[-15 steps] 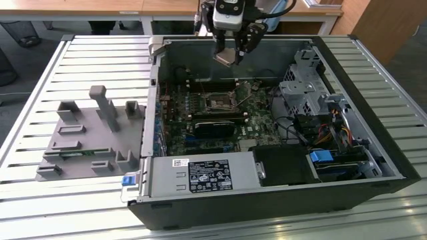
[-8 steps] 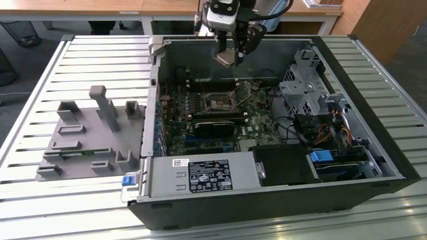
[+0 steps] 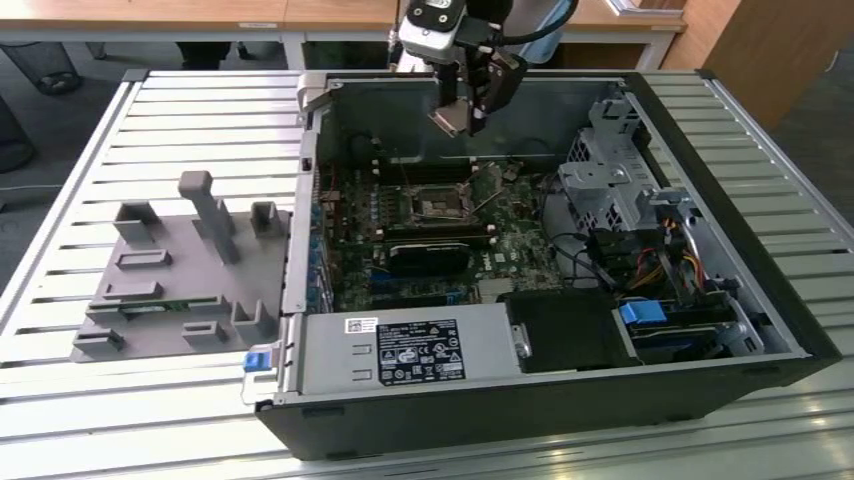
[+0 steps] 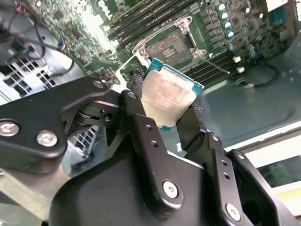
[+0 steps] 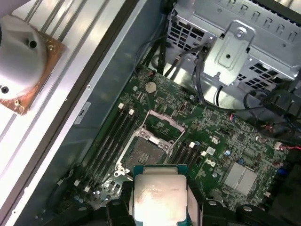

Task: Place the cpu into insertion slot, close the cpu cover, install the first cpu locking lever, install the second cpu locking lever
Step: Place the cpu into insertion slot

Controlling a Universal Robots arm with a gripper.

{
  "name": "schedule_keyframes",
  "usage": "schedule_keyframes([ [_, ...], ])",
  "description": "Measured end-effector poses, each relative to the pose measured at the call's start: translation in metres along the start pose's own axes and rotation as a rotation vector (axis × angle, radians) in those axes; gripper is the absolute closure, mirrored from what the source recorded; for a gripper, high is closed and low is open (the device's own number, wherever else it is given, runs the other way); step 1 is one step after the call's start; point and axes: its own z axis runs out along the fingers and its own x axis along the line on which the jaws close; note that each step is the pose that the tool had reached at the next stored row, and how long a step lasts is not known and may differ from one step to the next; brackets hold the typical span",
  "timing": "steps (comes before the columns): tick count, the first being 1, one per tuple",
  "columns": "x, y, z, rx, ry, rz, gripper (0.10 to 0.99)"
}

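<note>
**Chip held over empty socket; nothing fitted yet**

In the exterior view, the chip (image 3: 449, 122) was clamped in the hand (image 3: 461, 118) above the computer case (image 3: 534, 420). In the second wrist view, the socket (image 4: 171, 46) was seen empty. In the first wrist view, the cover (image 5: 162, 126) was seen raised.

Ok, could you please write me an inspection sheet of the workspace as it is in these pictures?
Surface: a slatted metal table carries an open computer case and a grey fixture tray.
Job's things: the cpu is held above the board, not yet seated. The insertion slot looks unoccupied. The cpu cover appears swung open beside it.
Clutter: nothing seen.
Grippers: the gripper is shut on the cpu, over the case.
Cables: a coloured bundle lies inside the case at the exterior view's right, apart from the slot.
Surroundings: wooden desks stand behind the table.
</note>
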Motion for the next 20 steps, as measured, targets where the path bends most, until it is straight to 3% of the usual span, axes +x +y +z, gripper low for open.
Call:
schedule_keyframes([
  [11, 0.0, -0.0004, 0.0057, -0.001, -0.0135, 0.175, 0.549],
  [20, 0.0004, -0.0007, 0.0122, 0.004, -0.0211, 0.302, 0.549],
])
